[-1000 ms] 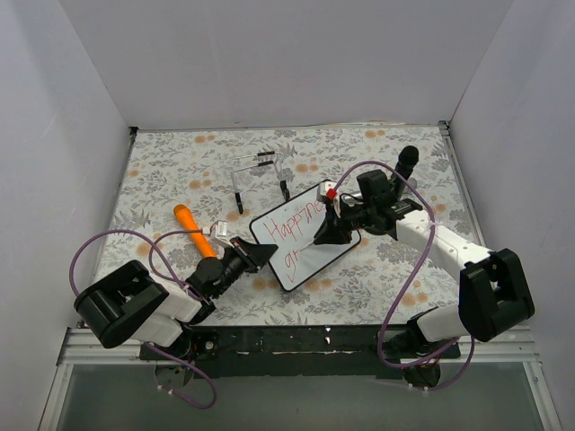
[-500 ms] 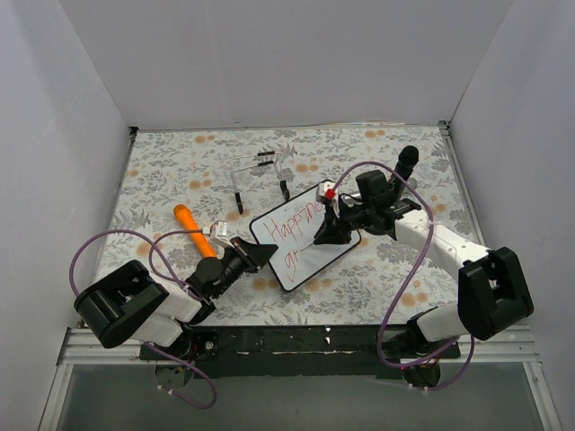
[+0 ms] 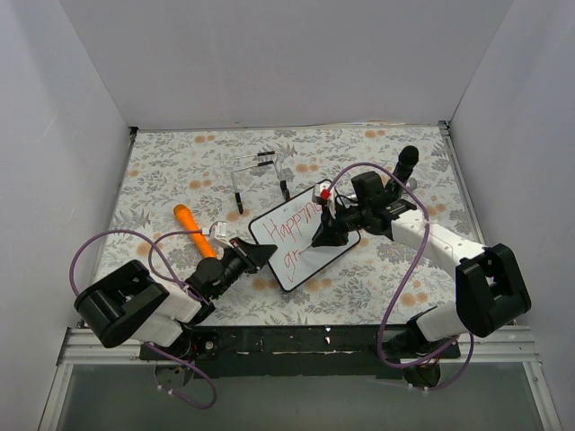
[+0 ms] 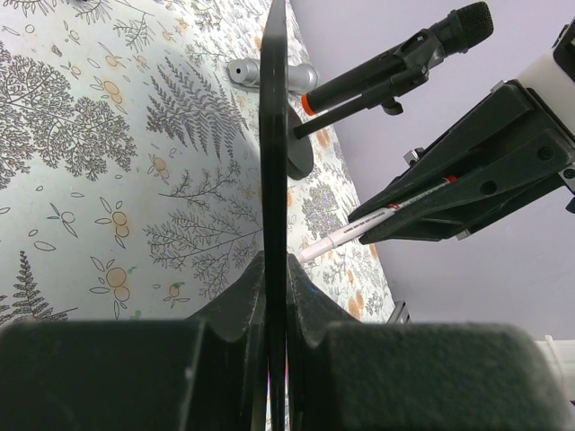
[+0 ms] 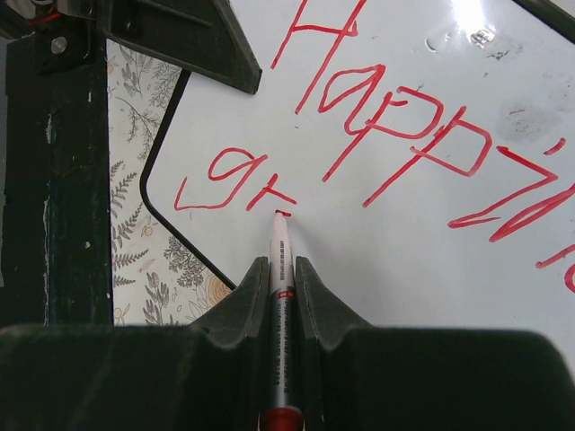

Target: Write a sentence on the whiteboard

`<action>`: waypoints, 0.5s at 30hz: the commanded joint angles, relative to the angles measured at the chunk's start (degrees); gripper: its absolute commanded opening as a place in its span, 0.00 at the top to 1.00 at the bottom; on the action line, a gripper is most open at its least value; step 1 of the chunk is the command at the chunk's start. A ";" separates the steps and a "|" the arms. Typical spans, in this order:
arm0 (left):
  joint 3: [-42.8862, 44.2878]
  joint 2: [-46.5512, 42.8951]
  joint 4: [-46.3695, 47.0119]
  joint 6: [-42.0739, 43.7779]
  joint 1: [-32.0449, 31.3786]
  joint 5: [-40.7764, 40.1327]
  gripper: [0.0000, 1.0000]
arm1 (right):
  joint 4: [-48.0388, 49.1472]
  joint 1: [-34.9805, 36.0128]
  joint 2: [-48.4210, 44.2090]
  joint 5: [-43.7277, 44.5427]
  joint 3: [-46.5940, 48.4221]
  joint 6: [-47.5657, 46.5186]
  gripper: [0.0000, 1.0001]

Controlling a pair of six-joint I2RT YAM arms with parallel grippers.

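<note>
The whiteboard [image 3: 334, 249] lies tilted at the middle of the table, and my left gripper [image 3: 260, 254] is shut on its lower-left edge. From the left wrist the whiteboard [image 4: 274, 135] shows edge-on, pinched in my left gripper [image 4: 275, 260]. My right gripper [image 3: 325, 235] is shut on a white marker [image 5: 280, 260] with its tip touching the whiteboard [image 5: 404, 251]. The sentence [image 5: 395, 135] reads "Happi…" in red, with "gr" [image 5: 229, 180] on the line below. A short fresh stroke sits at the tip, right of "gr". The marker [image 4: 359, 235] also shows from the left wrist.
An orange tool [image 3: 193, 229] lies left of the board. A clear wire stand [image 3: 260, 175] with black feet stands behind it. A black microphone-shaped object [image 3: 406, 162] rests at the back right. White walls close in the floral-patterned table [image 3: 162, 171] on three sides.
My right gripper has barely moved with the marker, along the board's second line. The left gripper and the board have stayed put.
</note>
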 commanded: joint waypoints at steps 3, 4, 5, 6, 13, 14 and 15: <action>0.11 0.25 12.70 0.50 -0.38 0.95 1.00 | 4.26 0.30 -0.17 5.22 1.80 2.09 0.99; 0.11 0.25 12.70 0.50 -0.38 0.95 1.00 | 4.44 0.30 -0.17 5.40 1.72 2.18 0.99; 0.11 0.34 12.88 0.50 -0.38 1.04 1.00 | 4.53 0.30 -0.26 5.66 1.71 2.35 0.99; 0.11 0.43 12.79 0.50 -0.38 1.04 1.00 | 4.61 0.21 -0.26 5.84 1.71 2.44 0.99; 0.29 0.78 12.79 0.50 -0.37 1.13 1.00 | 4.97 -0.75 -0.87 5.76 1.80 3.06 0.99; 0.29 0.95 12.88 0.50 -0.38 1.13 1.00 | 4.88 -0.84 -0.88 5.67 1.80 3.14 0.99; 0.20 0.96 12.97 0.50 -0.29 1.22 1.00 | 4.97 -0.93 -0.96 5.67 1.80 3.15 0.99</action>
